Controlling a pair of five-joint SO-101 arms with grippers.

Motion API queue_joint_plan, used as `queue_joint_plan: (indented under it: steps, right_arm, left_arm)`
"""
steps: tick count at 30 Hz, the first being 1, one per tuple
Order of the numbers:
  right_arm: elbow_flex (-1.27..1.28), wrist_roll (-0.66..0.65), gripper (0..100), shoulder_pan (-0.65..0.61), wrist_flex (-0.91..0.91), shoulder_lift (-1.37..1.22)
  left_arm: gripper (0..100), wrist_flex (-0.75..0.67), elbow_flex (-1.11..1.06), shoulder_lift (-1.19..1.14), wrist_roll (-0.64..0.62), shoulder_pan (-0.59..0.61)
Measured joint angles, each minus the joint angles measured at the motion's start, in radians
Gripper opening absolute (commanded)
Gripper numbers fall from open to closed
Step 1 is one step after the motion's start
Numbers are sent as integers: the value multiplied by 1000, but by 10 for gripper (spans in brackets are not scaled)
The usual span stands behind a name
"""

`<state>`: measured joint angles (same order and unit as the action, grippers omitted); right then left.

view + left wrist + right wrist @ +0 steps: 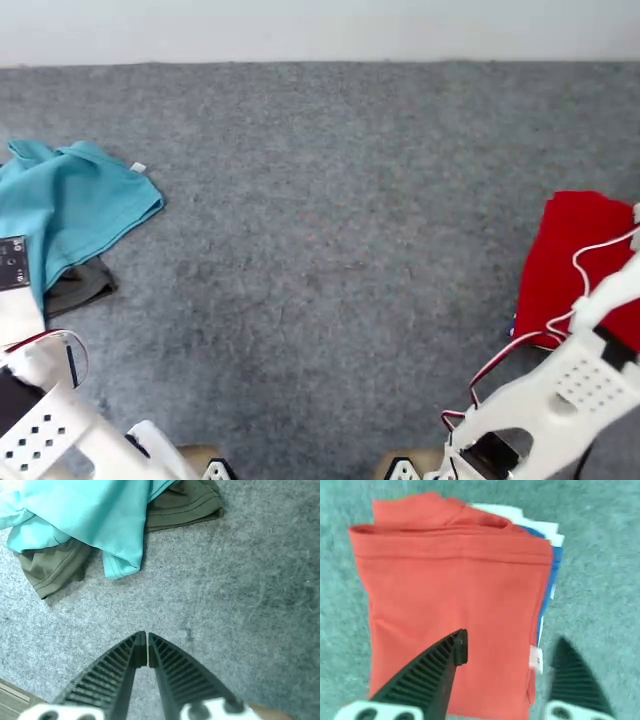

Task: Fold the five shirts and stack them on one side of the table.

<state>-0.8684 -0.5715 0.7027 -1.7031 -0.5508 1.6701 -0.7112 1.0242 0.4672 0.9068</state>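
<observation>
Hovering over the shirts: one claw closed, one apart.
The left gripper [147,647], jaws pressed together on nothing, hangs over bare table [340,220] near the crumpled teal shirt [100,515], which lies over an olive shirt [185,502]. The right gripper [512,640], fingers spread, sits above the folded red shirt [445,580], which tops a blue shirt [556,565] and a white shirt [540,527] at the table's right side.

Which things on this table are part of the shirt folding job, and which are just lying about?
Part of the job:
- teal shirt, crumpled
- olive shirt, partly under the teal one
- red shirt, folded
- blue layer and white layer under the red shirt, probably folded shirts

Just there:
- grey table cover
- pale wall behind the table
</observation>
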Motion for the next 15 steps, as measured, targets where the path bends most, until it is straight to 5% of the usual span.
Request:
queue_joint_plan:
  steps: [10, 15]
  right_arm:
    - [-8, -206, 9, 68, 278, -242]
    - [-126, -215, 9, 68, 244, -244]
  left_arm:
    - [14, 2, 0, 58, 0, 0]
    - [14, 2, 0, 163, 0, 0]
